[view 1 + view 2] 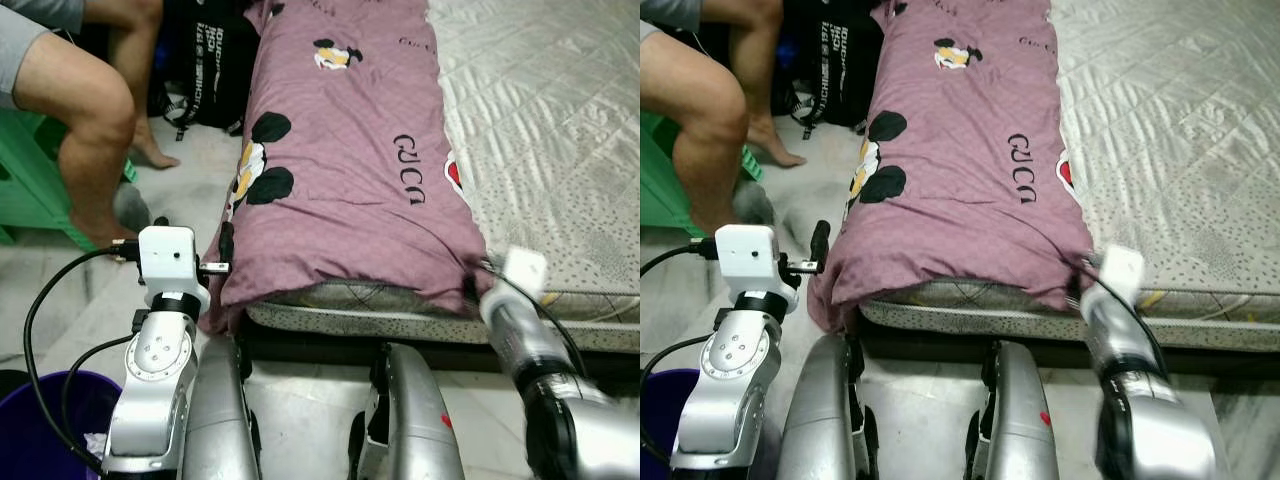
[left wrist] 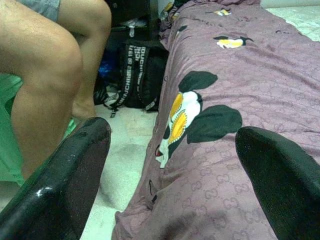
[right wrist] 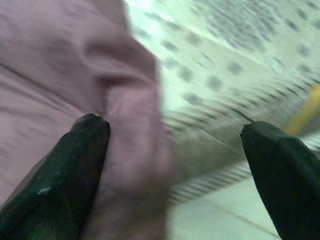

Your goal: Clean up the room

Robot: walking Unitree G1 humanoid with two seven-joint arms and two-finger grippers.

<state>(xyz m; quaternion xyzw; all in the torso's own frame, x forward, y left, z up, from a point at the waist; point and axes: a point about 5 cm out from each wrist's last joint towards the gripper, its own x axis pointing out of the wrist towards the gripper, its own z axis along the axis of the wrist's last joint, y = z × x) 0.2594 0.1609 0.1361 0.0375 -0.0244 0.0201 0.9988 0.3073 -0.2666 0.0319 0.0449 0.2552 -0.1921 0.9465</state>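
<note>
Mauve printed blanket (image 1: pixel 340 150) draped over mattress (image 1: pixel 540 120) edge.

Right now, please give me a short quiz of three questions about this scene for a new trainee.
1. True or false: the right tool is open at the corner of the purple blanket.
2. Which lies beside the blanket on the bed: A) white quilted mattress cover, B) a wooden board?
3. Fill in: the left tool is ____ and holds nothing.

Key: 1 true; 2 A; 3 open.
</note>
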